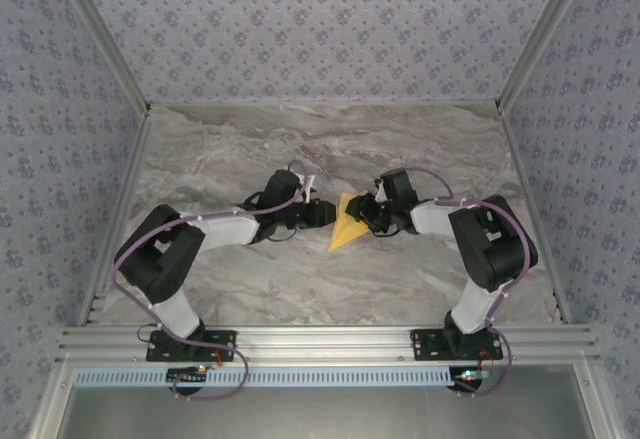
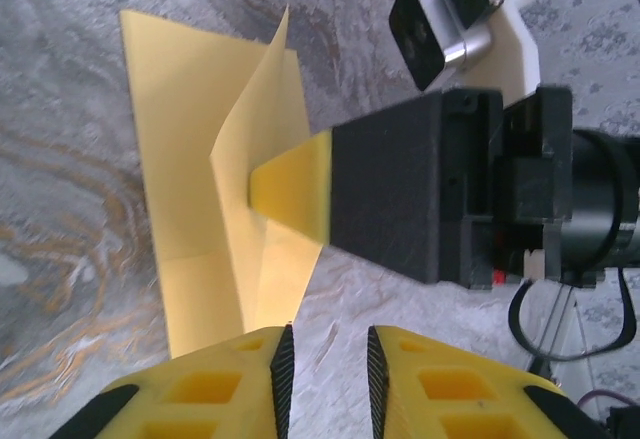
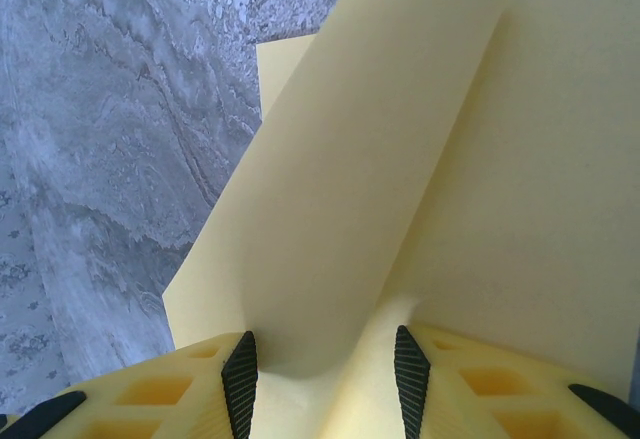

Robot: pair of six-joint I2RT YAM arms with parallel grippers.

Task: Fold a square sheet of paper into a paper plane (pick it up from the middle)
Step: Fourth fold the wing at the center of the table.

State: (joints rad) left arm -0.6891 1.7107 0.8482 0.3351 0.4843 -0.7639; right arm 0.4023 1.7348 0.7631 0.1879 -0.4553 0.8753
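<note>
Paper fold (image 3: 380,159) between open fingers of right end effector (image 3: 325,374), edges cut off, left end effector (image 2: 328,364) narrowly parted

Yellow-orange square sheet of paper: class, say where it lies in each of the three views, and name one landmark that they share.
Top external: the yellow-orange square sheet of paper lies mid-table, partly folded.
Left wrist: the paper runs from upper left to centre, with one flap raised.
Right wrist: the paper covers the centre and right, with a fold rising from the bottom edge.
Shared landmark: the grey marble table top.
</note>
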